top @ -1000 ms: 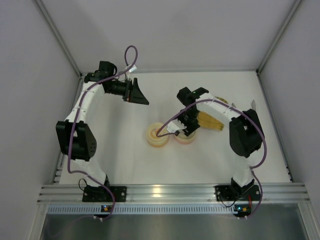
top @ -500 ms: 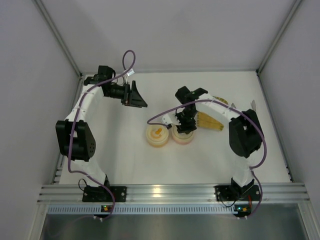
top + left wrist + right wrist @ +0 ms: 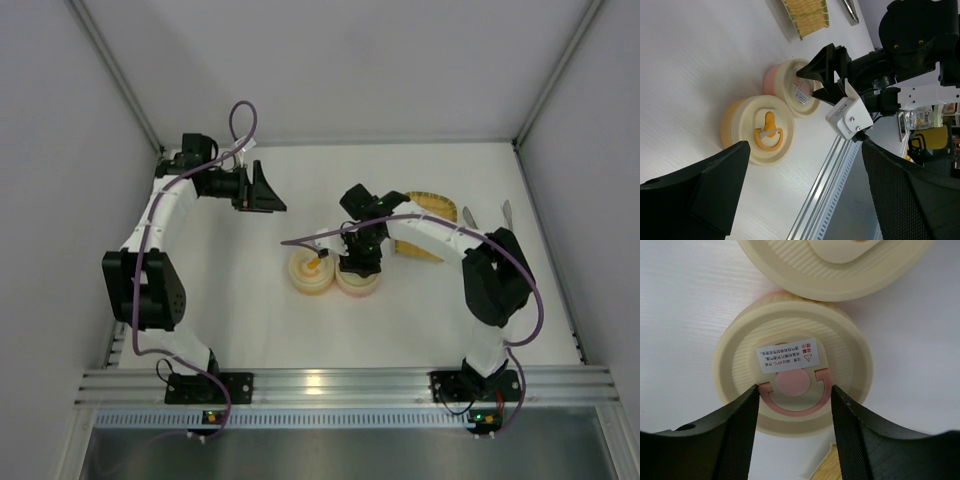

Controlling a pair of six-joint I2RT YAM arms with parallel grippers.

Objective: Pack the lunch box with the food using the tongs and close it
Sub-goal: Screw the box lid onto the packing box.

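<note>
Motion over the last second belongs to both arms. The right arm has swung toward 9 o'clock, so the right end effector now hangs directly over the small round pink plastic tub. The left arm has drawn back toward the 10 o'clock corner. The twin cream-yellow round plastic tub stands just beside the pink one, at its 9 o'clock, in the middle of the white surface. Both tubs wear round cream ribbed lids, so packing looks done and only securing the lids seems left.

The right end effector is about half spread. Its black fingers flank the pink loop handle on the pink tub's lid, but whether they squeeze it or merely bracket it cannot be told. The left end effector is spread wide, holding nothing.
</note>
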